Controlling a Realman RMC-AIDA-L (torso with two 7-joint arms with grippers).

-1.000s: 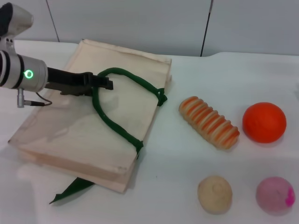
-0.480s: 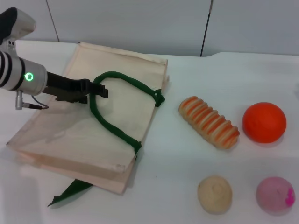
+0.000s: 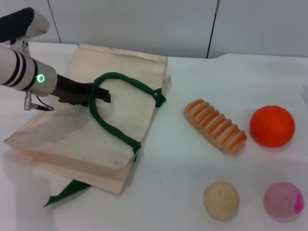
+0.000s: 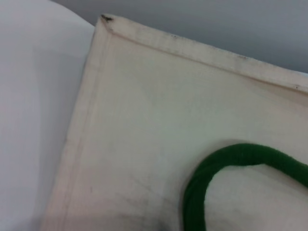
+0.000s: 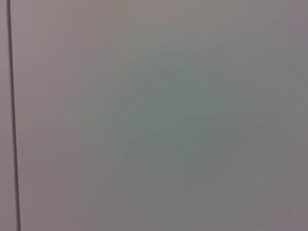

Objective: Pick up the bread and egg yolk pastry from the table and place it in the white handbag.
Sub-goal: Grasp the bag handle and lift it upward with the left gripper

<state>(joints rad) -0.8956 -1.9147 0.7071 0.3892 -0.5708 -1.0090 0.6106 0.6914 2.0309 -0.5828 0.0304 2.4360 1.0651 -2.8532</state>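
**Left gripper on the upper strap of the handbag**

While the white handbag (image 3: 72, 134) lies flat on the left of the table (image 3: 192, 192), the left gripper (image 3: 98, 93) reaches in from the far left, its jaws still open at the upper green strap (image 3: 115, 127) at the bend of its loop. A second green strap (image 3: 67, 192) trails from under the bag's near edge. The bread (image 3: 215, 126) lies just right of the bag, apart from it. The egg yolk pastry (image 3: 221, 200) sits nearer, beside a pink ball (image 3: 283, 201); an orange ball (image 3: 272, 126) lies right of the bread. The right gripper is out of view.
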